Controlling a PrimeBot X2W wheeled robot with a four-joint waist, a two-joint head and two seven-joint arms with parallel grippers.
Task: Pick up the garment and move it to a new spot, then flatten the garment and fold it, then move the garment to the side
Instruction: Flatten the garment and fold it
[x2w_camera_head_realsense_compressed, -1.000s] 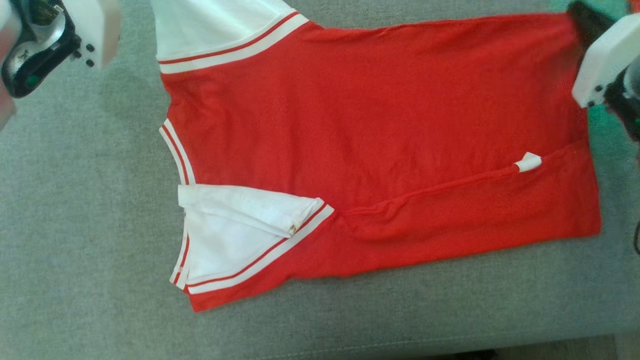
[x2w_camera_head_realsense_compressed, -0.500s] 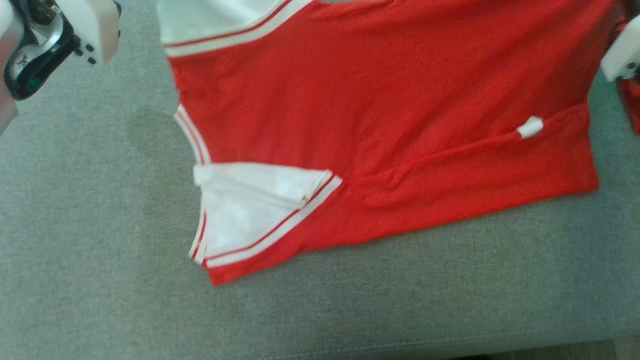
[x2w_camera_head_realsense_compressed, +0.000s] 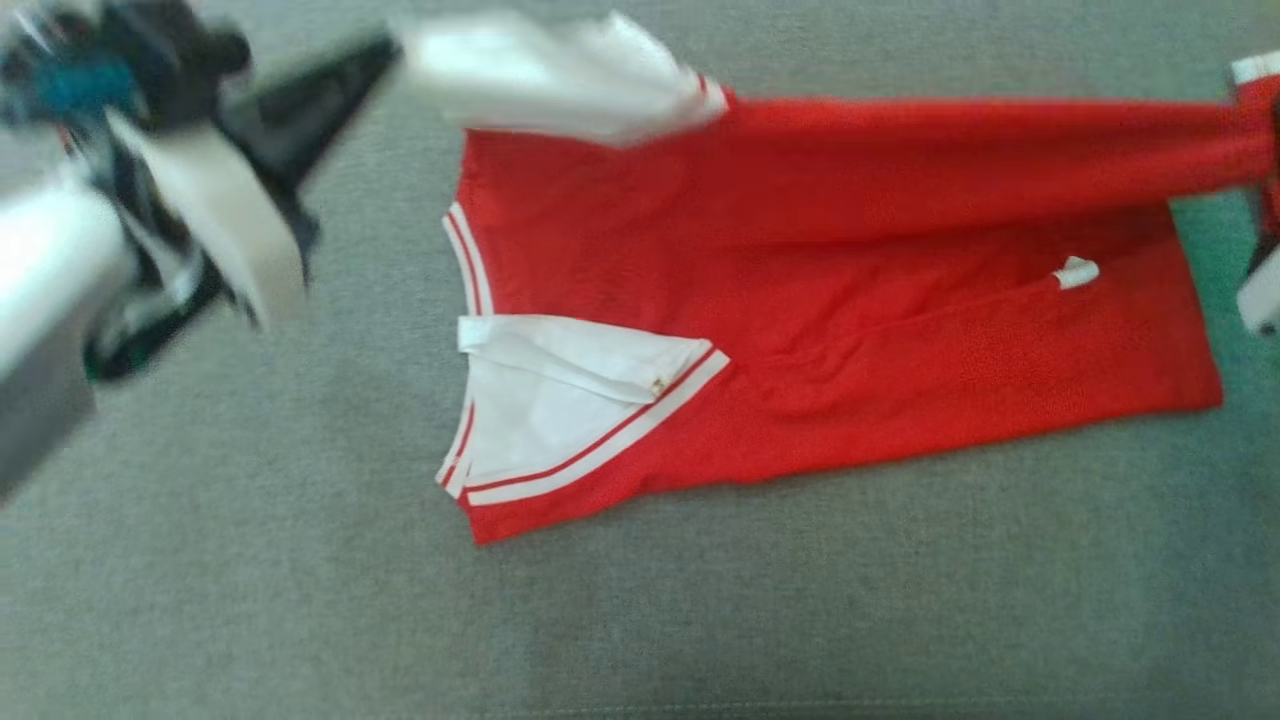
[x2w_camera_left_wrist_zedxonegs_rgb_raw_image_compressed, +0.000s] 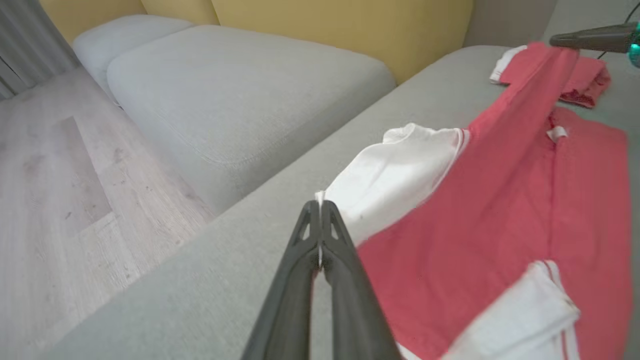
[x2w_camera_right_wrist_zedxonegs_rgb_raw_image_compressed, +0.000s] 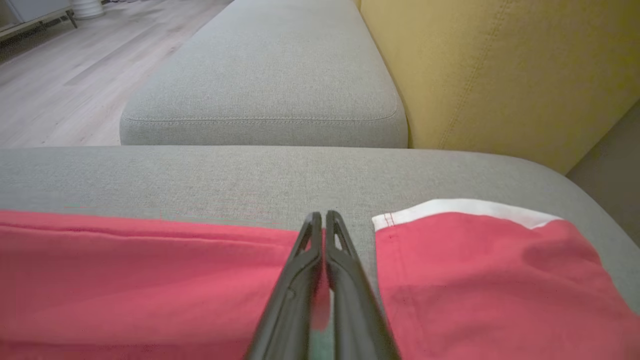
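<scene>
Since a second ago, the far edge of the garment (x2w_camera_head_realsense_compressed: 850, 330) has lifted off the grey sofa seat (x2w_camera_head_realsense_compressed: 300, 600), while the near half lies flat. My left gripper (x2w_camera_left_wrist_zedxonegs_rgb_raw_image_compressed: 320, 205) pinches the white sleeve (x2w_camera_head_realsense_compressed: 560, 70) and my right gripper (x2w_camera_right_wrist_zedxonegs_rgb_raw_image_compressed: 322, 215) pinches red cloth. If the arms pull apart, I expect the sleeve to slip and skew the fold.

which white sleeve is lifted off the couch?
The far sleeve, at the head view's top, pinched in the shut left gripper and raised. The near sleeve lies flat, folded onto the shirt.
</scene>
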